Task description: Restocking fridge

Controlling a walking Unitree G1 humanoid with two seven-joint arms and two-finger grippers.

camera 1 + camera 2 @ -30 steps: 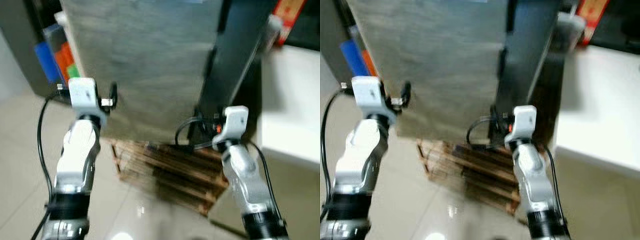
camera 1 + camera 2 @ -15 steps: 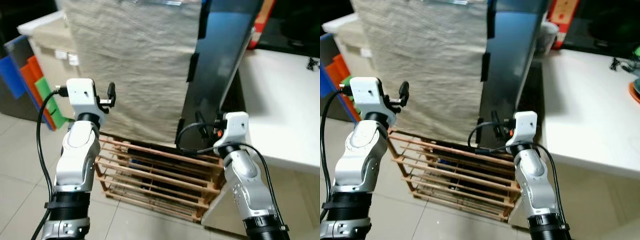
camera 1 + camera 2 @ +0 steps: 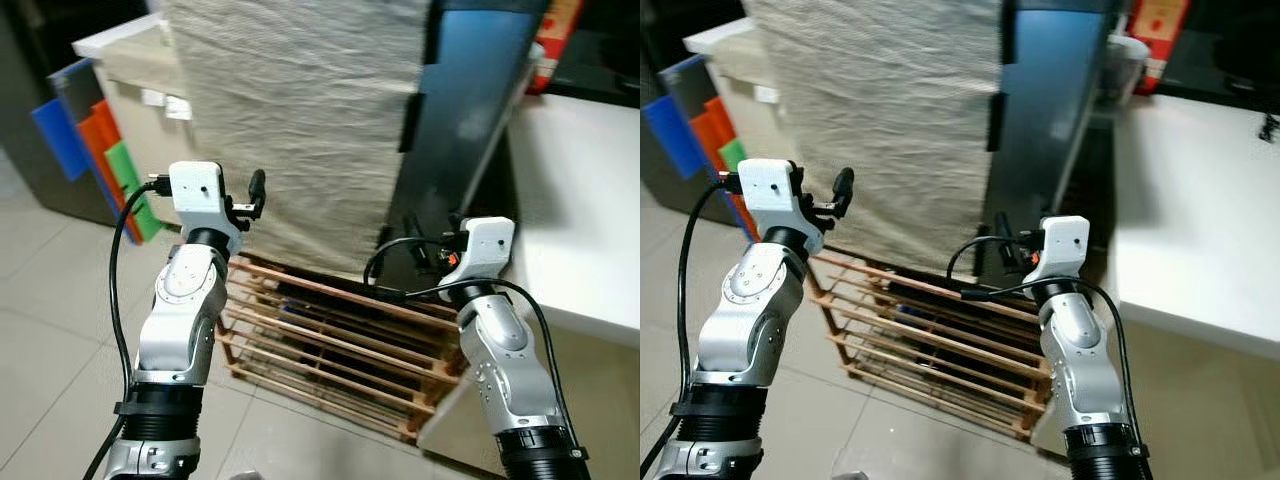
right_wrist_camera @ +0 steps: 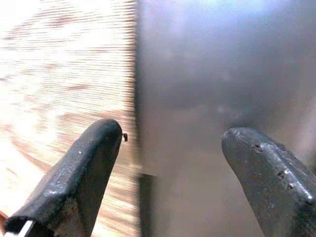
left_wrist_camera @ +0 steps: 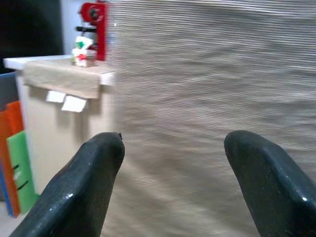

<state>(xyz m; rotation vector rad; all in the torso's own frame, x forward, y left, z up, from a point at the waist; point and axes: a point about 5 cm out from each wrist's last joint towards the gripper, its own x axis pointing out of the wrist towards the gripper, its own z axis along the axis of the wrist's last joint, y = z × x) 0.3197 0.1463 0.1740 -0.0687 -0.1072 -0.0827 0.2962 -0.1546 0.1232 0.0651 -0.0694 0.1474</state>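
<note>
**In front of the fridge, both hands empty**

Before the fridge [image 3: 470, 110] I stand with both arms raised and nothing in either hand. The fridge is the tall dark cabinet ahead of me, its glossy door face shut as far as I can see; a coarse beige cloth [image 3: 300, 120] hangs over the body beside it, and the whole thing sits on a slatted wooden pallet [image 3: 330, 345] on the tiled floor.

My left hand [image 5: 170, 185] points at the cloth-covered side, its fingers [image 5: 94, 173] spread wide with only the weave between them. My right hand [image 4: 173, 168] faces the seam where the cloth meets the dark door, also spread wide and gripping nothing. Neither hand touches the fridge.

To my right, the white surface [image 3: 580, 200] runs along the fridge's side; the part I can see near its front edge is bare, with a red box [image 3: 555, 40] at its far corner against the fridge. I cannot make out any groceries to load, and the fridge's inside is hidden.

As for progress, I judge this fits two stages equally: the door shut with stock waiting somewhere out of sight, or the stock already inside and the door closed again. The pictures do not settle which. All that is plain is a closed-looking fridge close ahead and two free hands aimed at it.
</note>
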